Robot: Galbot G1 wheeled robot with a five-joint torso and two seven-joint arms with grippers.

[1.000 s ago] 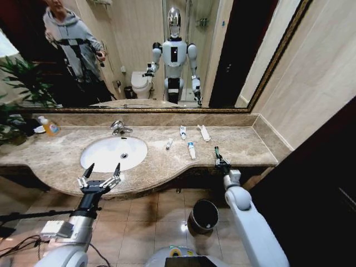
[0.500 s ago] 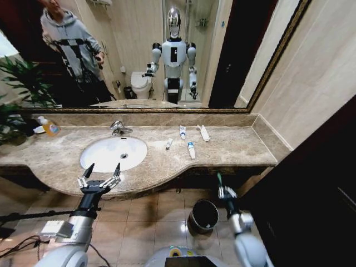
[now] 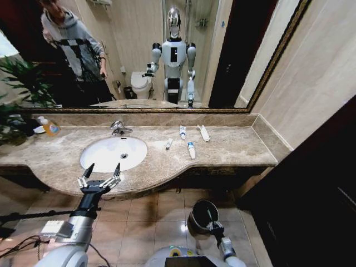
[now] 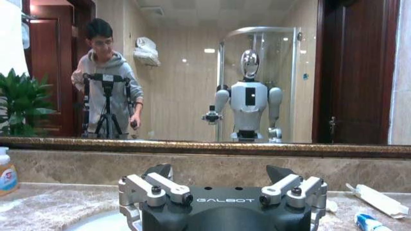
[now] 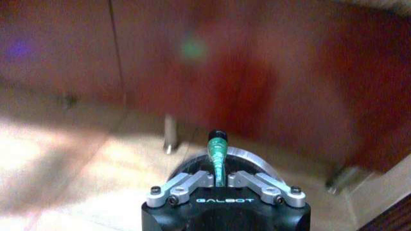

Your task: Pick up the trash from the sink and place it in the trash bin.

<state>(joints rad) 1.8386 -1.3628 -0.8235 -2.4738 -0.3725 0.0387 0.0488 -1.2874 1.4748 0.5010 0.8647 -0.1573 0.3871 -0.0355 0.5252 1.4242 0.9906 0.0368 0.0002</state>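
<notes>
- Gripping a thin green tube (image 5: 216,159) between closed fingers, the right gripper (image 3: 210,221) hangs low over the tiled floor, right at the trash bin (image 3: 196,221); in the right wrist view the tube stands upright with the bin's metal rim (image 5: 253,159) just behind it.
- Spread wide open and holding nothing, the left gripper (image 3: 100,177) hovers at the front edge of the marble counter (image 3: 233,146), just in front of the sink (image 3: 113,153).
- On the counter beside the basin lie two white tubes with blue caps (image 3: 191,150), a smaller tube (image 3: 169,144) and a flat white packet (image 3: 204,133).
- An orange-labelled soap bottle (image 3: 49,127) stands at the counter's far left, well apart from the basin.
</notes>
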